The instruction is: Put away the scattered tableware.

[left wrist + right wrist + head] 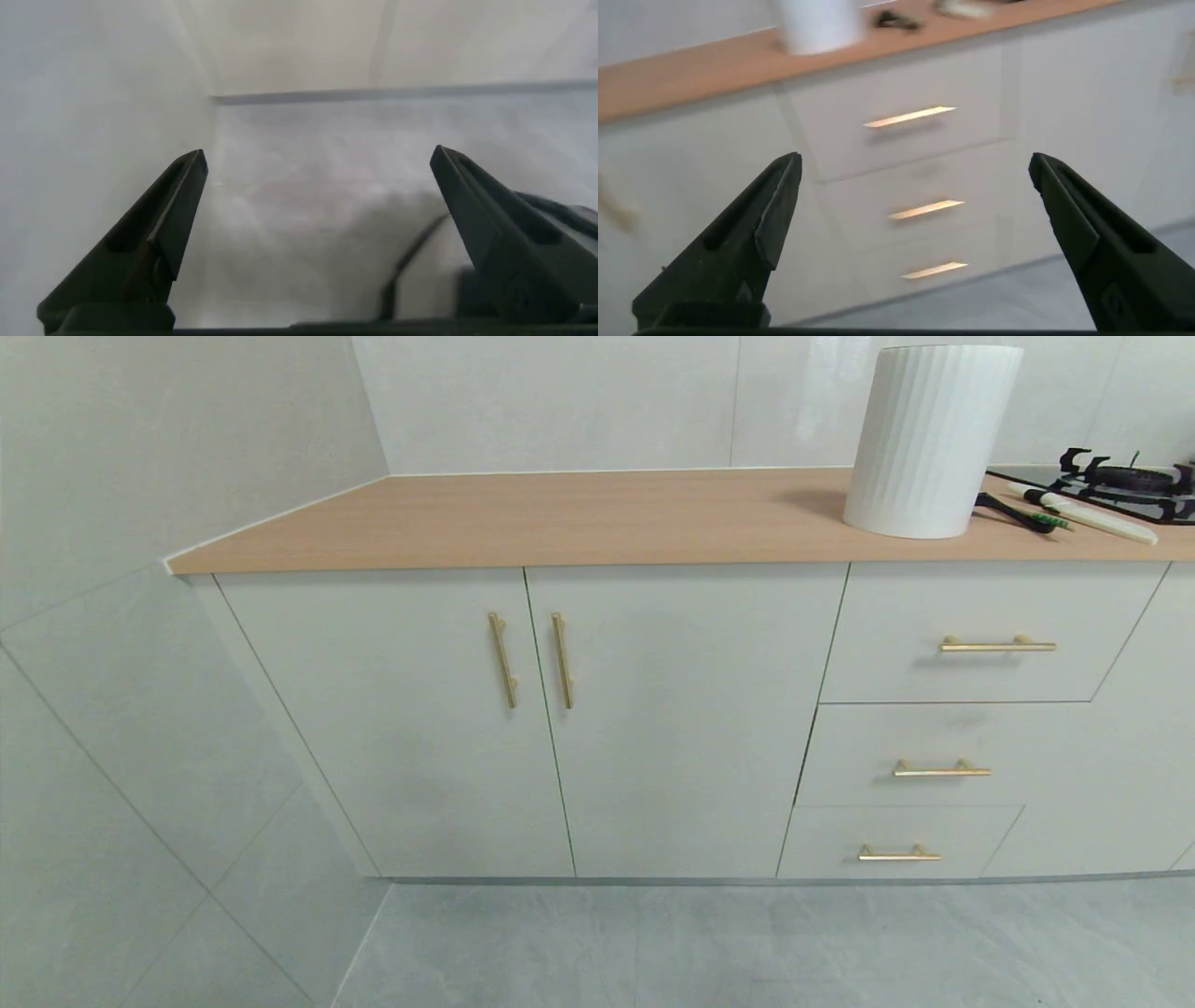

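Lying flat, the white utensil angles toward the canister.

White ribbed holder, tan counter, gold handles.

Wood countertop spans upper frame. Below: 2 cabinet doors centre, 3 drawers right, brass handles. Black stove upper right. Grey floor along bottom.

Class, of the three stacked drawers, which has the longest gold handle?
The top drawer, directly under the countertop; its handle is longer than those on the middle drawer and bottom drawer.
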Controlling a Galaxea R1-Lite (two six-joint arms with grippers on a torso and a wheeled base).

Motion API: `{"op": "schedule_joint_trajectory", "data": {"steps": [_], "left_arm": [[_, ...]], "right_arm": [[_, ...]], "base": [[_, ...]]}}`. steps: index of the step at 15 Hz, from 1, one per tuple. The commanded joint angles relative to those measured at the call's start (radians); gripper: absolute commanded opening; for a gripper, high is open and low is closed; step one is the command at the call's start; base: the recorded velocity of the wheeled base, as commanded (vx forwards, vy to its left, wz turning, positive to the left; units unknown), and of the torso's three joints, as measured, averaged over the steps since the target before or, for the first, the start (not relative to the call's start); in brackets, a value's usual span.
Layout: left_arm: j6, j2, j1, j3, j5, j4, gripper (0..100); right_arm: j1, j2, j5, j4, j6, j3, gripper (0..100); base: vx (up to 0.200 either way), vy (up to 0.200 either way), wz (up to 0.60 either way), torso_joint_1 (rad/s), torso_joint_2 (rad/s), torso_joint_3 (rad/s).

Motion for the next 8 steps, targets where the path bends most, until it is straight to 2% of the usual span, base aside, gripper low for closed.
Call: {"op": "schedule_joint_trajectory", "data": {"steps": [1,2,3,5,6,7,8], "left_arm": [[0.028,-0.217,0.092,0.014,0.027,0.061,100],[0.019,-0.216,0.111,0.025,0.085,0.060,100],[0.013,-0.216,0.155,0.045,0.110,0.050,100],[0.012,-0.233,0.259,0.116,0.107,-0.002,100],[0.018,-0.296,0.290,0.131,0.042,-0.055,100],[0.024,-0.313,0.298,0.135,-0.007,-0.059,100],[0.045,-0.314,0.301,0.148,-0.065,-0.077,100]], "right_arm": [[-0.171,-0.353,0.003,0.208,-0.064,0.053,100],[-0.207,-0.398,0.023,0.238,-0.064,0.072,100],[-0.204,-0.416,0.022,0.245,-0.066,0.090,100],[-0.204,-0.416,-0.026,0.238,-0.050,0.121,100],[-0.204,-0.416,-0.023,0.224,-0.034,0.161,100],[-0.204,-0.416,-0.012,0.215,-0.029,0.187,100],[-0.204,-0.416,0.066,0.176,-0.027,0.273,100]], "base": [[0.000,0.000,0.00,0.000,0.00,0.000],[0.000,0.000,0.00,0.000,0.00,0.000],[0.000,0.000,0.00,0.000,0.00,0.000],[0.000,0.000,0.00,0.000,0.00,0.000],[0.000,0.000,0.00,0.000,0.00,0.000],[0.000,0.000,0.00,0.000,0.00,0.000],[0.000,0.000,0.00,0.000,0.00,0.000]]}}
